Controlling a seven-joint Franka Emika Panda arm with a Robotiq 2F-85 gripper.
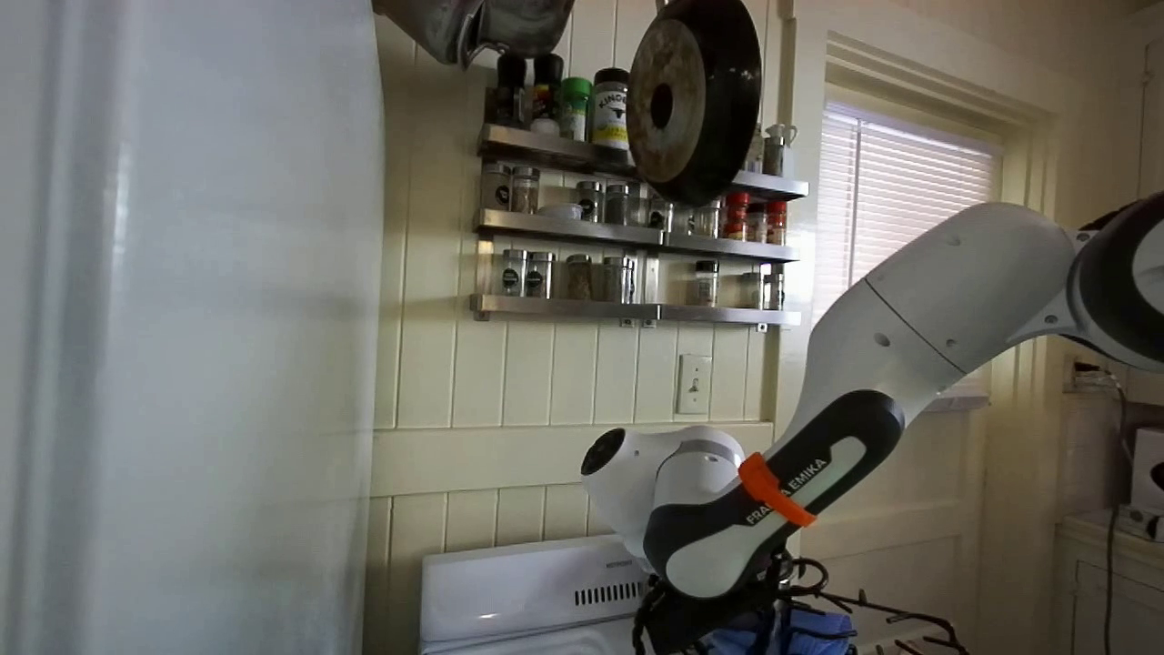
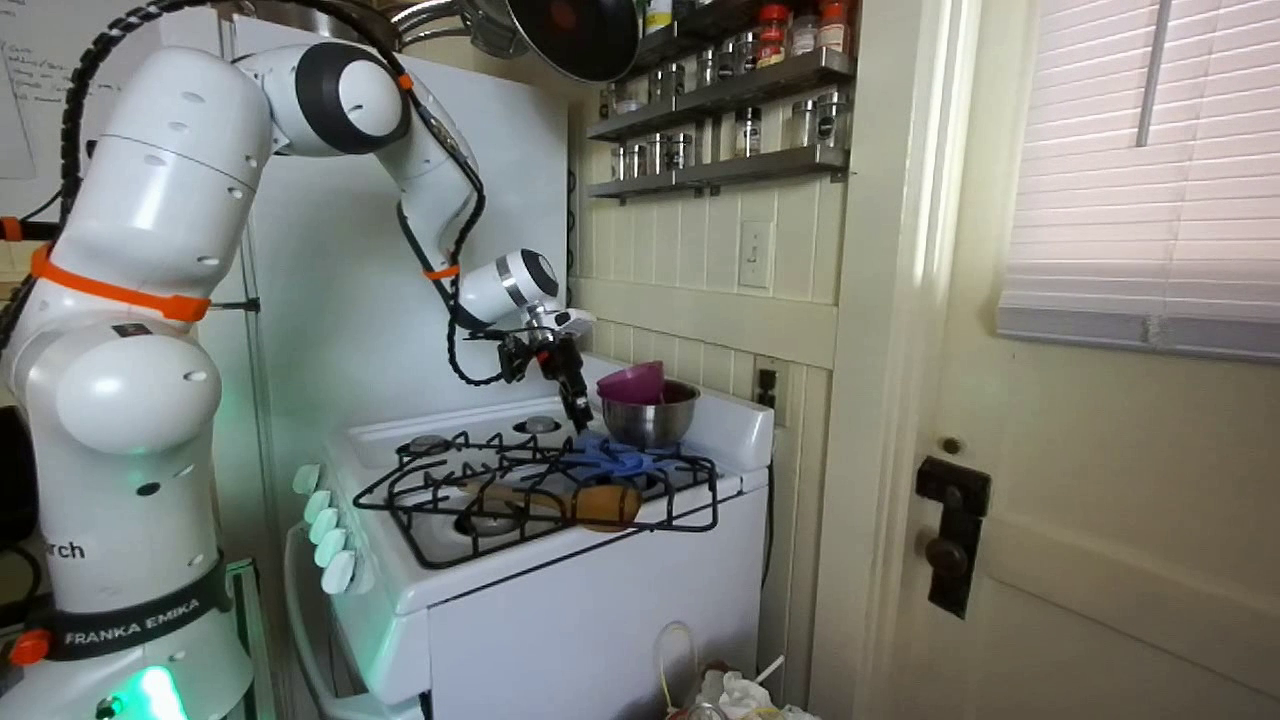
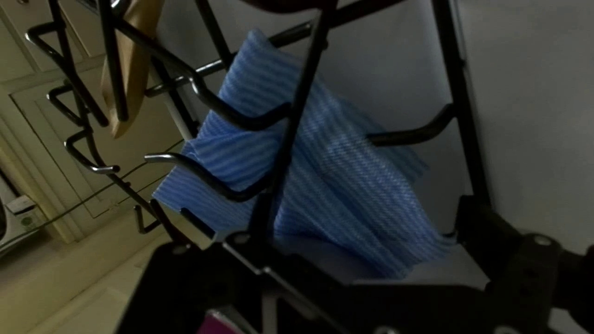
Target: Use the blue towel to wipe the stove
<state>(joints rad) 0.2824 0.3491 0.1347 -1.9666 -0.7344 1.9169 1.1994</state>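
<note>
Gripper (image 3: 366,207) over white stove (image 2: 600,600), cream-panelled wall (image 2: 680,240) behind

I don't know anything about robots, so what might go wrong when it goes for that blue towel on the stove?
The blue towel might snag, since bars of the black grate cross over it. The open gripper is close to those bars and could catch one along with the cloth. The metal bowl, with a pink container tilted inside, sits nearby and might get bumped.
</note>
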